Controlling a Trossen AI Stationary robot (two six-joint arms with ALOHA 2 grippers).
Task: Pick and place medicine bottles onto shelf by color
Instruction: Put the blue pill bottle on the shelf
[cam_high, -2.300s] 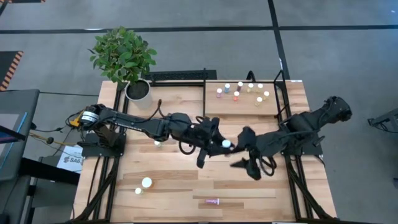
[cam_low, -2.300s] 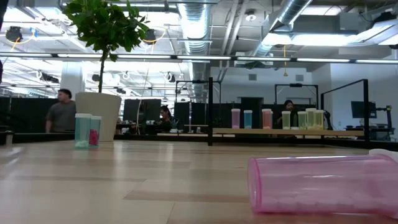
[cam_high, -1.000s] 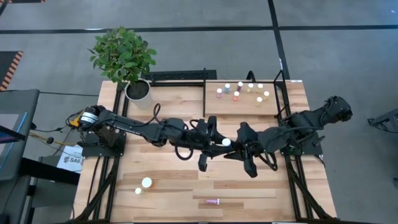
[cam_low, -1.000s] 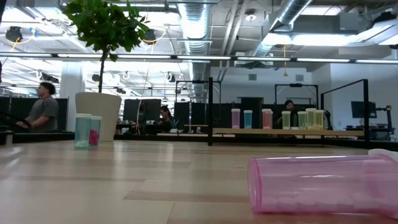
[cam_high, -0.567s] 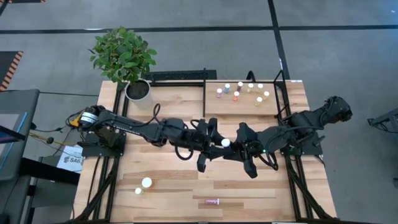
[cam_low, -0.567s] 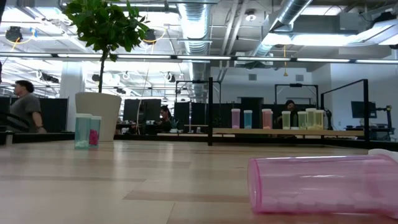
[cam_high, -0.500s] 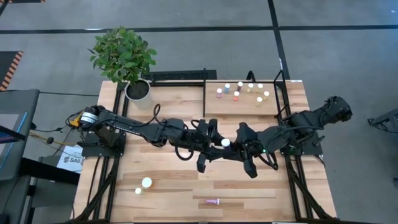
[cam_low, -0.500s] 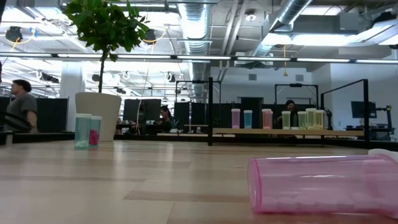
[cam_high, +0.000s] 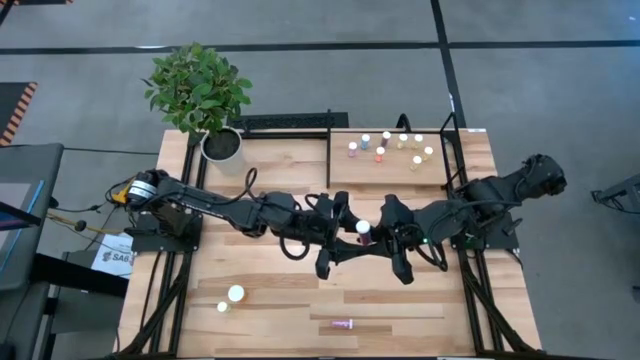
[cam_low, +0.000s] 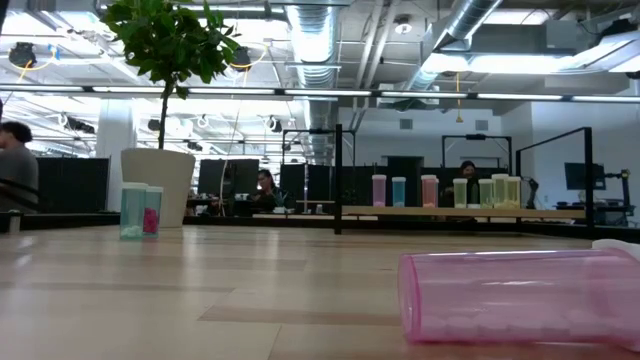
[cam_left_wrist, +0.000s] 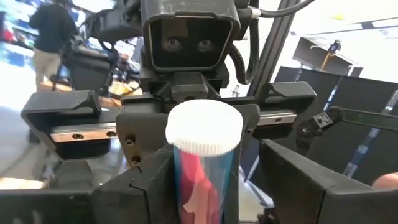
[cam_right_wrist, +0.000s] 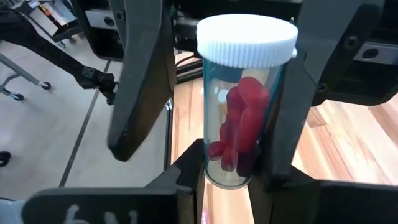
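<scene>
High view: the left gripper (cam_high: 345, 240) and right gripper (cam_high: 378, 240) meet at mid-table, in front of the shelf (cam_high: 389, 173), only the right holding the one white-capped bottle (cam_high: 361, 230); small bottles (cam_high: 380, 154) stand on the shelf's pale wood.
Low view: a pink translucent bottle (cam_low: 520, 296) lies on its side on the plank table (cam_low: 200, 290); its right end is cut off.
Left wrist view: dark fingers (cam_left_wrist: 134, 190) open around the held bottle (cam_left_wrist: 203, 155); ribbed cap, clear wall, red contents; its base is hidden.
Right wrist view: fingers (cam_right_wrist: 283, 118) clasp the same clear cylinder (cam_right_wrist: 244, 99); red pills visible inside.
</scene>
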